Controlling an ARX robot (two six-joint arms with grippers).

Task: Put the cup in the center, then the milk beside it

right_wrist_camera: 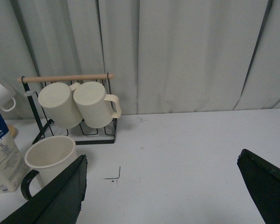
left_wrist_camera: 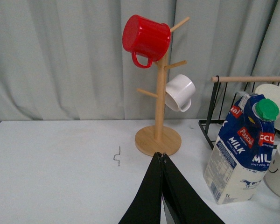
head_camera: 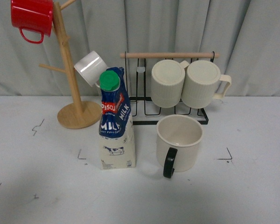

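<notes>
The cup (head_camera: 178, 142), a wide cream-white mug with a black handle turned toward me, stands upright on the white table, right of middle. The milk (head_camera: 116, 120), a blue carton with a green cap, stands upright just left of it, a small gap between them. Neither arm shows in the front view. My left gripper (left_wrist_camera: 162, 156) is shut and empty above the table, with the milk (left_wrist_camera: 242, 154) off to its side. My right gripper (right_wrist_camera: 161, 164) is wide open and empty, the cup (right_wrist_camera: 49, 158) just beside one finger (right_wrist_camera: 60, 193).
A wooden mug tree (head_camera: 70, 70) at the back left holds a red mug (head_camera: 31, 18) and a small white mug (head_camera: 90, 68). A black wire rack (head_camera: 177, 109) with a wooden bar behind the cup holds two ribbed cream mugs (head_camera: 189, 83). Black corner marks (head_camera: 226, 156) are drawn on the table.
</notes>
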